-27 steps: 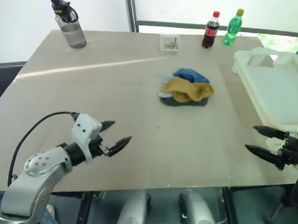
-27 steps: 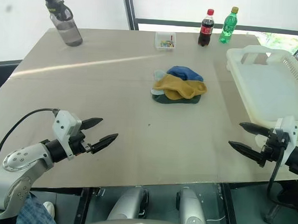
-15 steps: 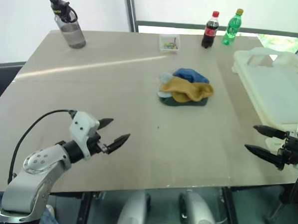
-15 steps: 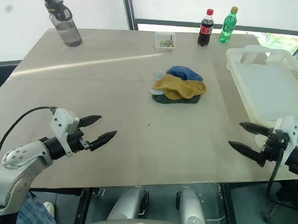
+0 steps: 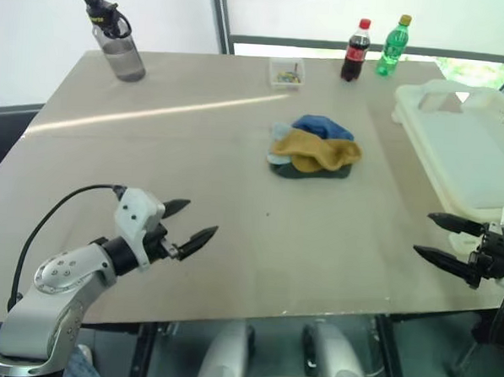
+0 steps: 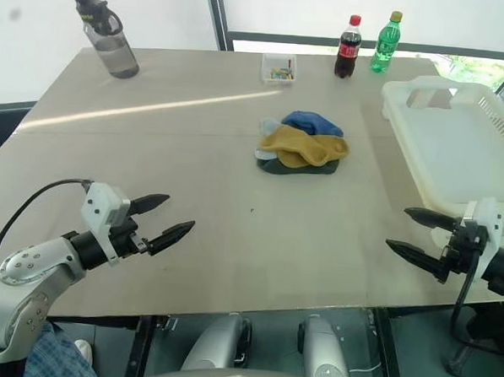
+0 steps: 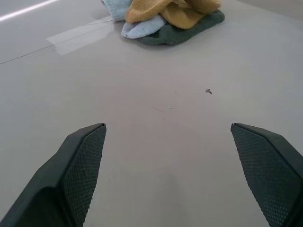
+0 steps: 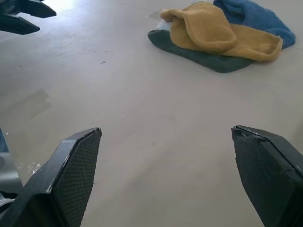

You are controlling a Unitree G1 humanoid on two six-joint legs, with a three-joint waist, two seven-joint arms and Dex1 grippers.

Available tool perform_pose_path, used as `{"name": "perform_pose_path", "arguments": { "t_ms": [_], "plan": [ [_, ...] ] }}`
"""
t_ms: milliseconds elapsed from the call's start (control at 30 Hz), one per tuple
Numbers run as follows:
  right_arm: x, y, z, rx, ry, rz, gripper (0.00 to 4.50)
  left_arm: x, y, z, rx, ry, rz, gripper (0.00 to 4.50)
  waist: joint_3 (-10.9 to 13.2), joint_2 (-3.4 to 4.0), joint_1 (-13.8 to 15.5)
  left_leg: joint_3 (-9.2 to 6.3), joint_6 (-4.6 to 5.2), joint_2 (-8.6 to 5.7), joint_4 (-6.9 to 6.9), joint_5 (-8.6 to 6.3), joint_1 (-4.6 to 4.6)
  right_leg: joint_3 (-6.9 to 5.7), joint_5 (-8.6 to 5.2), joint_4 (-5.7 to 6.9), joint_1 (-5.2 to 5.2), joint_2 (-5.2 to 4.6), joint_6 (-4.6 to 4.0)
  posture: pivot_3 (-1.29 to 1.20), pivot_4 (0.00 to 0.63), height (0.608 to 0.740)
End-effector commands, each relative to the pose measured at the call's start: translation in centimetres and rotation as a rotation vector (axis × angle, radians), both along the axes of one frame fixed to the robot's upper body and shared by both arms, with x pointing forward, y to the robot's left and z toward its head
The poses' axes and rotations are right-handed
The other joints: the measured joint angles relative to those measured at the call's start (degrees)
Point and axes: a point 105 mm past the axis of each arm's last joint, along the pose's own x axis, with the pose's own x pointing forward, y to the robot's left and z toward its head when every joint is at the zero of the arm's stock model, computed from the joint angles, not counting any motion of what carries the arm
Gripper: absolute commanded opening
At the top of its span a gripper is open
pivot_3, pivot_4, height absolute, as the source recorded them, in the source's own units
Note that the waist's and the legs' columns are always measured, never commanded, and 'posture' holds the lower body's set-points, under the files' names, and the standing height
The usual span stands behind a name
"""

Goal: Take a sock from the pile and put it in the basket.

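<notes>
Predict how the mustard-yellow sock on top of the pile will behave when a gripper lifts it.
The mustard-yellow sock lies folded and draped, so it will probably droop limply. Its knit looks soft and light. It overlaps the dark green sock, which may drag along.

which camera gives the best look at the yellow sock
The right wrist view: the yellow sock is large, draped atop the pile. The left wrist view cuts it off; both eye views show it small, mid-table.

Head cameras look down over the table (image 5: 195, 143); both low wrist cameras face the pile (image 7: 163, 21).
</notes>
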Motion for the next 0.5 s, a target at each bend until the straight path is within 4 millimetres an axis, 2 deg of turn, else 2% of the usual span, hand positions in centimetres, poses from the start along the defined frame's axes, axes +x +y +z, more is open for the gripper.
{"name": "perform_pose_path", "arguments": {
  "t_ms": [33, 200, 267, 433, 500],
  "plan": [
    [0.2, -0.1, 0.8, -0.016, -0.04, 0.007, 4.49, -0.1, 0.3, 1.0, 0.005, -0.044, 0.0, 4.45, 0.0, 0.0, 0.0, 0.0, 0.0, 0.0, 0.0, 0.0, 0.0, 0.0, 0.0, 0.0, 0.0, 0.0, 0.0, 0.0, 0.15, 0.74],
    [1.0, -0.4, 0.2, -0.046, 0.001, -0.034, 4.49, 0.1, 0.0, 1.6, -0.032, -0.062, -0.013, 4.45, 0.0, 0.0, 0.0, 0.0, 0.0, 0.0, 0.0, 0.0, 0.0, 0.0, 0.01, 0.0, 0.0, 0.0, -0.01, 0.0, 0.15, 0.74],
    [2.2, 0.0, 0.1, -0.056, 0.001, -0.074, 4.49, 0.0, -0.2, 2.0, -0.042, -0.067, -0.041, 4.45, 0.0, 0.0, 0.0, 0.0, 0.0, 0.01, 0.0, 0.0, 0.0, 0.0, 0.01, 0.0, 0.0, 0.0, -0.02, 0.0, 0.15, 0.74],
    [5.7, 3.3, 0.3, -0.115, -0.035, -0.089, 4.49, -0.5, -0.4, 3.4, -0.096, -0.069, -0.102, 4.45, 0.0, 0.0, -1.0, 0.1, 0.0, 0.02, 0.02, 0.0, 0.11, 0.09, 0.0, 0.07, -0.01, 0.02, 0.02, 0.0, 0.15, 0.74],
    [7.7, 4.4, -0.1, -0.166, -0.065, -0.119, 4.49, -0.5, -0.2, 3.6, -0.085, -0.069, -0.113, 4.45, 0.0, 0.0, -1.1, 0.1, 0.0, 0.0, 0.01, 0.0, 0.11, 0.07, -0.01, 0.1, -0.02, 0.03, 0.02, 0.0, 0.15, 0.74]
  ]
}}
